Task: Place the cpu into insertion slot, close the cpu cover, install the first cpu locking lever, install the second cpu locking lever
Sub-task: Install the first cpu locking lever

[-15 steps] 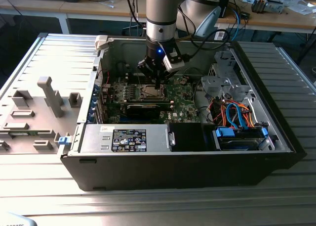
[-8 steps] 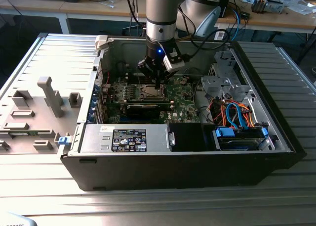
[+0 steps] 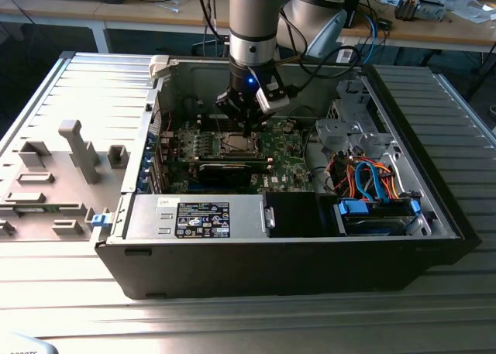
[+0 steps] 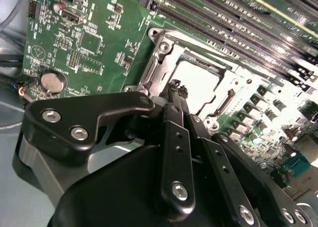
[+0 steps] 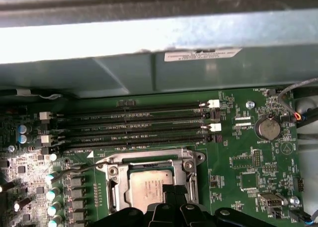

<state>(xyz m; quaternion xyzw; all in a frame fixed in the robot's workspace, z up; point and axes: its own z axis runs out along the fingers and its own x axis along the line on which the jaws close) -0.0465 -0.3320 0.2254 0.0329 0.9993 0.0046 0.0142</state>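
1. The cpu (image 5: pixel 150 191) is a flat square chip with a matte silver-grey face, lying in the insertion slot (image 5: pixel 117 197), whose bright metal rim stands out against the green circuit board (image 5: pixel 238 157).
2. The cpu cover (image 5: pixel 149 162) is a thin silver frame with a window cut-out; in the first wrist view it lies flat around the chip, the chip's face showing through the window.
3. In the exterior view the socket sits near the middle of the open computer case (image 3: pixel 434 214), with the long black memory slots (image 5: pixel 134 125) toward both 12 and 6 o'clock of it and a black labelled power-supply box (image 3: pixel 203 218) toward 6 o'clock.
4. The gripper (image 4: pixel 175 90) is matte black with bolted linkage arms. Its narrow fingertips are drawn close together, right over the chip's face at the edge of the cover's window; I cannot tell whether they touch it, and nothing is visibly grasped.
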